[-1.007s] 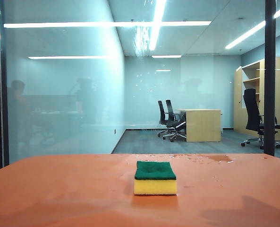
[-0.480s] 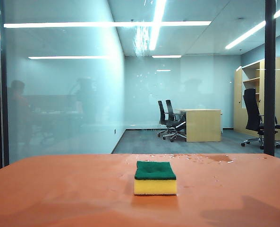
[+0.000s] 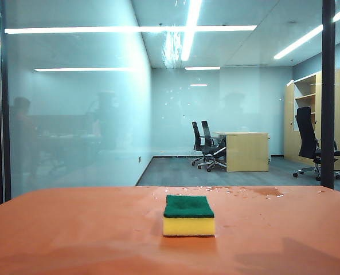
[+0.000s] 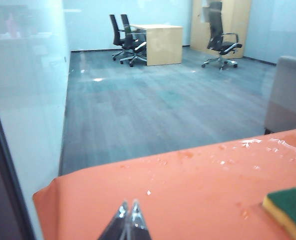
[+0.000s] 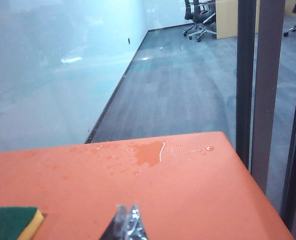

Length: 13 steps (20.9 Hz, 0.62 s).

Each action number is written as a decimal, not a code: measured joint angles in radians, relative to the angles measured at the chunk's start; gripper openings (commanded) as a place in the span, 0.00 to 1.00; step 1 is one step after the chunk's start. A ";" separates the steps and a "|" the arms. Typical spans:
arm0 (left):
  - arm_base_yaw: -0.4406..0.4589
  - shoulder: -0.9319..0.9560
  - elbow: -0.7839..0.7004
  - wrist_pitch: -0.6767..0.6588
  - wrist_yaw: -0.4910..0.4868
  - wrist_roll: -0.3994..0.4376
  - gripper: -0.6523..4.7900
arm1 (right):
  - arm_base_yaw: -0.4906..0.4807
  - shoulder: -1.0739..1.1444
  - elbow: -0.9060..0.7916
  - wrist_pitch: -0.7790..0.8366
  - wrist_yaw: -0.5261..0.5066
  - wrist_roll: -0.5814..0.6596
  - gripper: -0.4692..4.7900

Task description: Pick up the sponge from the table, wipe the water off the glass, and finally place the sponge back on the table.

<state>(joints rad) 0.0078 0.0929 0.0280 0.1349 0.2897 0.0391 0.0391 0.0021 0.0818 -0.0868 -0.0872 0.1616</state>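
Sponge point(image 3: 188, 215) sits green side up near the middle of the orange table point(image 3: 72, 229), untouched; left gripper point(image 4: 128, 211) hovers over the table's left part, jaws pinched together, empty; right gripper point(image 5: 128, 214) hangs over the right part, likewise closed and empty; water point(image 3: 172, 48) streaks the glass point(image 3: 78, 114) beyond. Reaching with jaws closed would likely shove the sponge aside; puddles point(image 5: 148, 152) near the far edge could make it skid.

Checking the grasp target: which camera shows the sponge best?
The exterior view: the whole sponge sits centred on the table. The left wrist view and right wrist view each catch only part at the frame's edge.
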 measured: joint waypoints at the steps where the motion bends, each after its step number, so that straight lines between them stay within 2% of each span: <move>1: 0.000 0.000 0.011 -0.001 0.004 -0.019 0.32 | 0.000 0.000 0.014 -0.014 0.000 0.003 0.08; 4: 0.000 0.000 0.057 0.000 0.014 -0.069 0.34 | 0.000 0.001 0.055 -0.048 0.000 0.063 0.08; 8: 0.000 0.000 0.114 -0.007 0.067 -0.078 0.35 | 0.000 0.032 0.134 -0.067 0.000 0.112 0.08; 11: 0.000 0.000 0.132 -0.027 0.092 -0.078 0.35 | 0.000 0.152 0.208 -0.098 -0.006 0.126 0.08; 13: 0.000 0.001 0.136 -0.038 0.120 -0.078 0.35 | 0.000 0.280 0.276 -0.113 -0.052 0.131 0.08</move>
<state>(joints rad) 0.0078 0.0937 0.1638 0.0967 0.4095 -0.0391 0.0395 0.2817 0.3580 -0.2001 -0.1394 0.2924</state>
